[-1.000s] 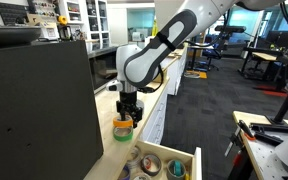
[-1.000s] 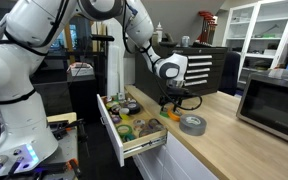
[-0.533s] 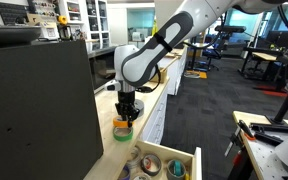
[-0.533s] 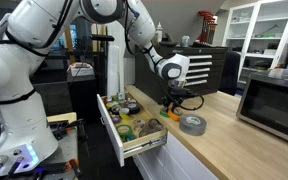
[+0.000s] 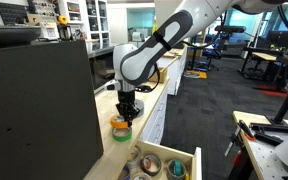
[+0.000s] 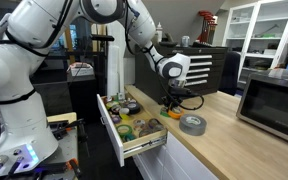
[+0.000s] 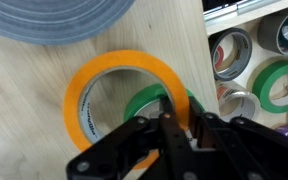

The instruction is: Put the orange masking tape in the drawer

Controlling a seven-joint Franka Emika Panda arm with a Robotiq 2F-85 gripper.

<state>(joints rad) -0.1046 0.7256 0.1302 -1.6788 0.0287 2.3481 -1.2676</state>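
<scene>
The orange masking tape (image 7: 76, 100) is a flat ring lying on the wooden counter, partly over a green tape roll (image 7: 144, 100). My gripper (image 7: 179, 118) is shut on the orange ring's near rim, one finger inside the ring and one outside. In both exterior views the gripper (image 5: 127, 112) (image 6: 171, 103) reaches straight down onto the orange masking tape (image 5: 119, 123), beside the drawer. The drawer (image 6: 144, 146) (image 5: 196, 165) stands pulled out, with pale wood sides and several tape rolls inside.
A large grey tape roll (image 7: 59, 20) (image 6: 192, 123) lies on the counter just beyond the orange ring. The drawer's edge (image 7: 210, 45) runs close to the right of the gripper. A microwave (image 6: 274, 100) stands further along the counter, and a dark cabinet (image 5: 39, 110) rises beside the arm.
The jaws have closed onto the orange ring's rim. The ring has shifted slightly under the grip. The arm itself has hardly moved.
</scene>
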